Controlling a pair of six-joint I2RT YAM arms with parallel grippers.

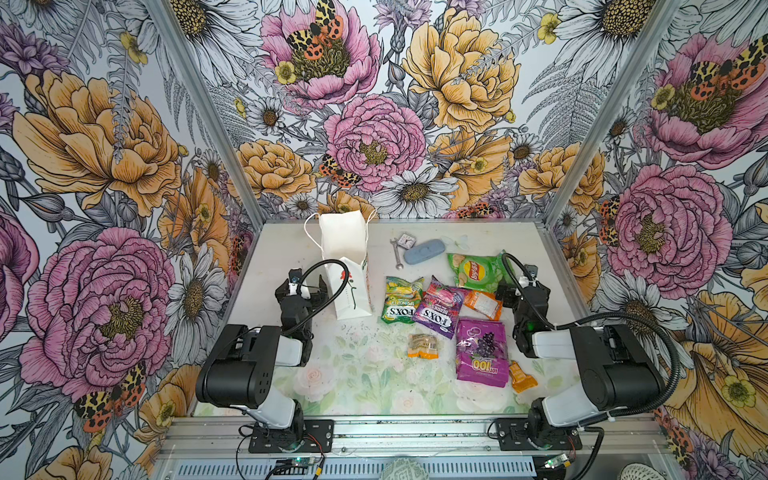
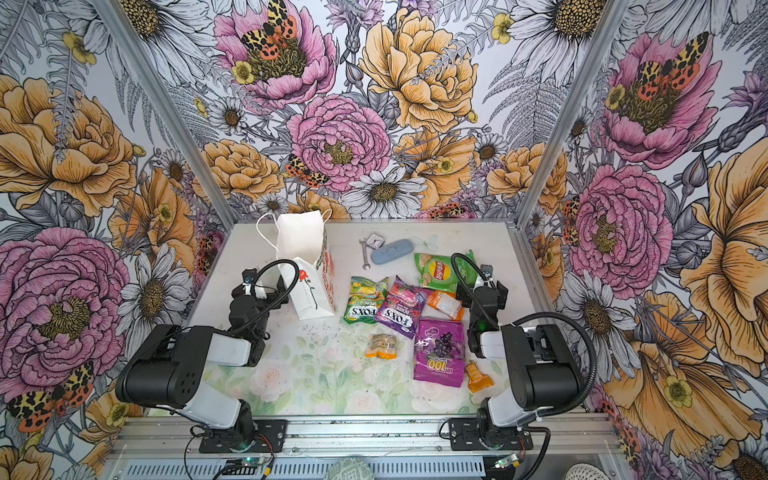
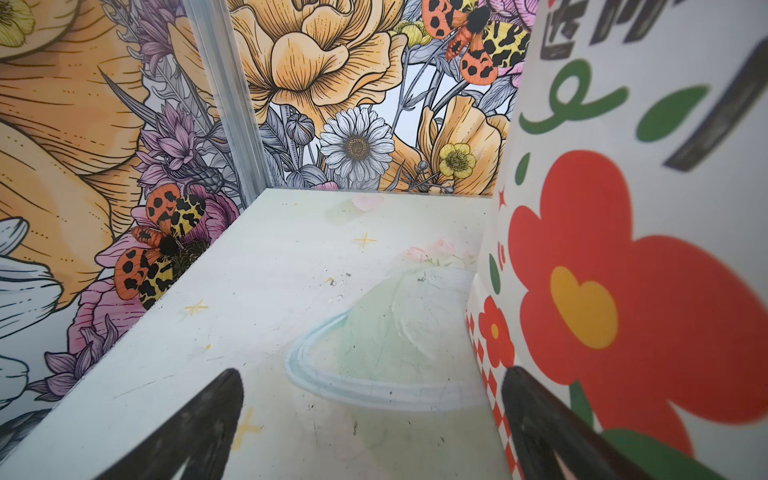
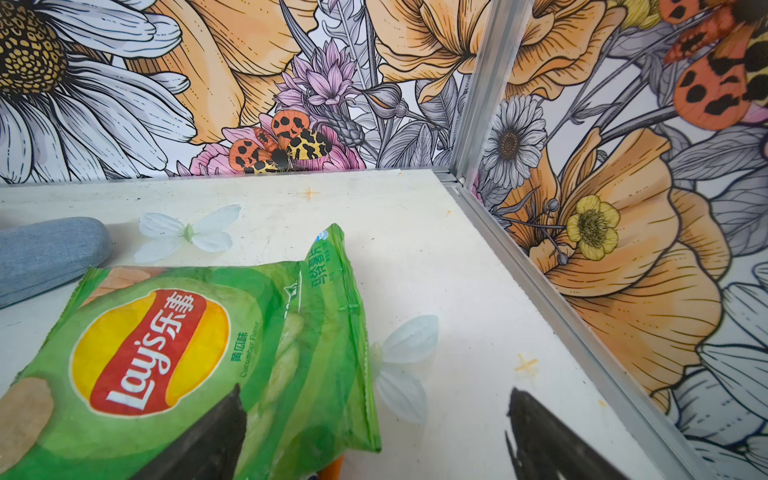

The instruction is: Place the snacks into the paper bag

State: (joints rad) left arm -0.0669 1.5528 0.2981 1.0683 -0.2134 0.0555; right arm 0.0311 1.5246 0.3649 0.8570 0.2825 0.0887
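Toward the far left of the counter [image 1: 291,245] you have the paper bag [image 1: 351,291] standing upright with its mouth open, white cord handles hanging over its rim, the red flower on a black stem facing the near edge. Your left claw [image 1: 305,286] sits just beside the bag's left side, spread wide and holding nothing; in the left wrist view one of its fingers [image 3: 536,415] is right against the bag's printed side, though you cannot tell whether it touches.

The snacks all lie on the counter to the right of the bag, none inside it that you can see. The green Lay's chip bag [image 1: 476,270] lies nearest the far right corner. Nearer the middle, the green Fox's bag [image 1: 401,301] and the purple Fox's bag [image 1: 440,309] lie side by side, the purple one overlapping an orange packet [image 1: 484,305]. The purple grape bag [image 1: 482,351] lies closer to the near edge, with a small orange packet [image 1: 422,345] to its left and another orange packet [image 1: 521,376] at its right near corner.

Your right claw [image 1: 509,291] hovers at the right end of the Lay's bag, spread wide and empty; in the right wrist view one finger [image 4: 208,440] is over the bag's corner.

By the far edge lie a wrench [image 1: 397,253] and a blue-grey oval case [image 1: 424,251].
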